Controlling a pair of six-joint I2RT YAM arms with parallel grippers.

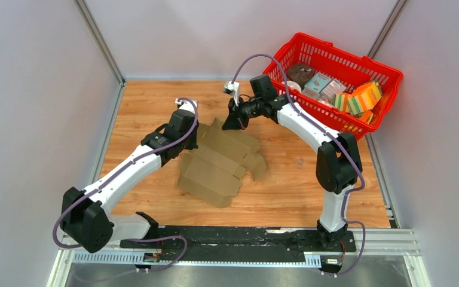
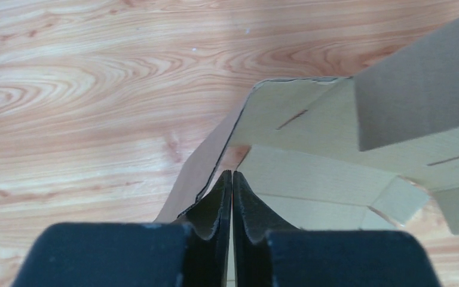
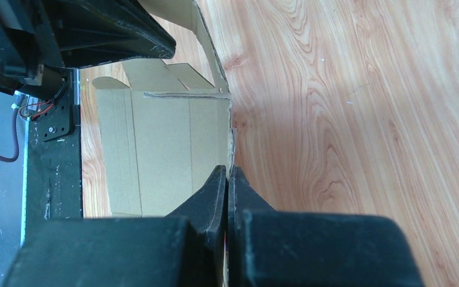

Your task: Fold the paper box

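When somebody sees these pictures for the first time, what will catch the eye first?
A brown paper box, an unfolded sheet with some flaps raised, lies mid-table. The right gripper pinches its far edge; the left gripper, jaws closed, sits at its left edge. A red basket of colourful packages stands at the far right corner.

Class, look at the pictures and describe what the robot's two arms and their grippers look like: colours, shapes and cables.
The left arm and right arm share one look: smooth white links between bulky black joints, with a mauve cable looping along each. The left gripper and right gripper are black, each with two wedge-shaped fingers tapering to thin tips.
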